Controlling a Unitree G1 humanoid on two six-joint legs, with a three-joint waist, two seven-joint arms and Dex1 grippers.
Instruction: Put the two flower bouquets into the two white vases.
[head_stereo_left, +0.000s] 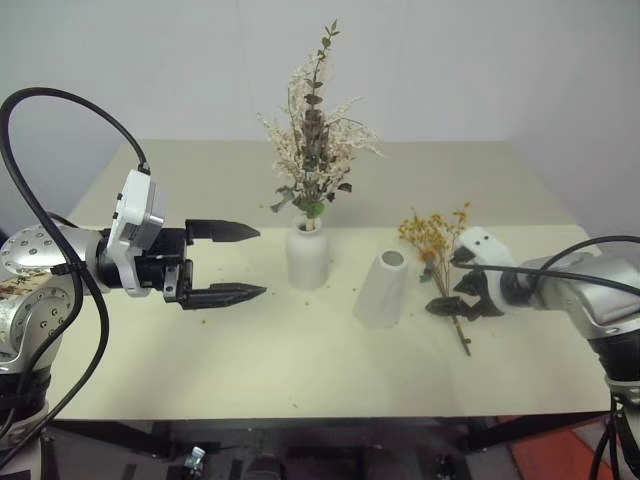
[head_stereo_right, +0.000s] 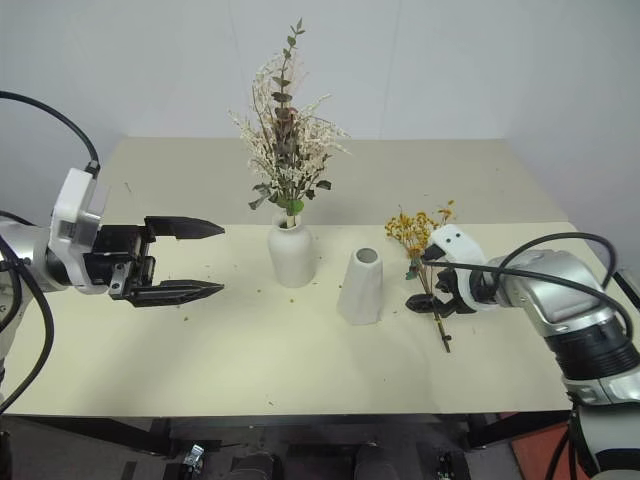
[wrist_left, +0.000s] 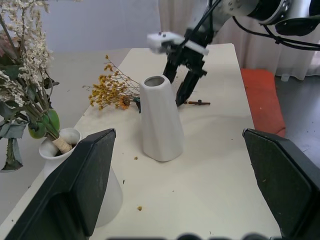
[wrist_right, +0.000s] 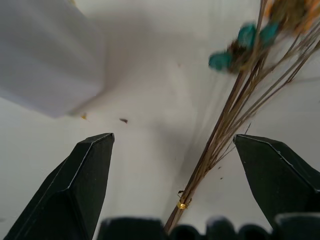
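Your right end effector (head_stereo_right: 428, 290) hangs released over the yellow bouquet (head_stereo_right: 421, 240) stems; left end effector (head_stereo_right: 205, 260) released too.

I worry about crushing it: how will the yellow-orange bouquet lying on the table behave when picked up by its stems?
The yellow-orange bouquet has many thin stems, so it is probably light and may bend or droop at the flower end. The stems look dry and could snap under a hard squeeze. Crumbs scattered on the table suggest it sheds. The right claw hangs open over the stems.
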